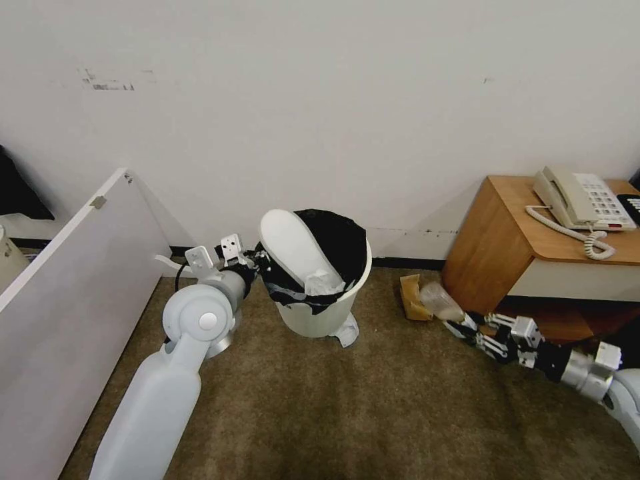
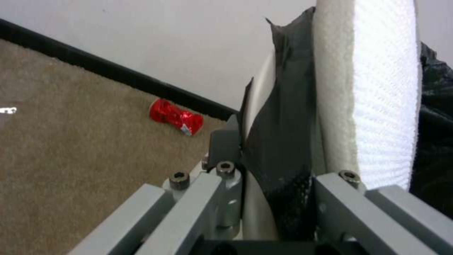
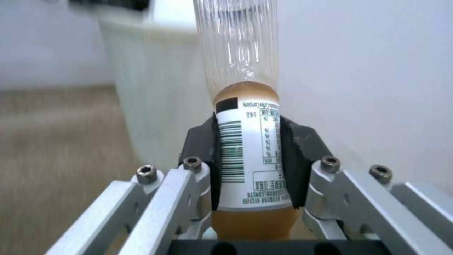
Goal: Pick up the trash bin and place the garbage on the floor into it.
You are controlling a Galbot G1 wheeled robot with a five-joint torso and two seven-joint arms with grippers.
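Clear ribbed plastic bottle [image 3: 245, 134], light, slick, crushable | right pincer [image 3: 249, 166] closed across its labelled waist, the stiffest hold | trash bin [image 1: 325, 293] ahead of it off the floor [image 1: 373, 400] | left pincer [image 2: 278, 177] clamped on bin's bag-lined rim | slipper [image 1: 293, 248] inside.

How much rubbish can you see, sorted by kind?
White slipper, in the trash bin held by the left gripper: 1
White crumpled pieces, one in the bin, one at its base: 2
Plastic bottle, in the right gripper: 1
Tan paper, on the floor: 1
Red can, on the floor: 1
Total: 6
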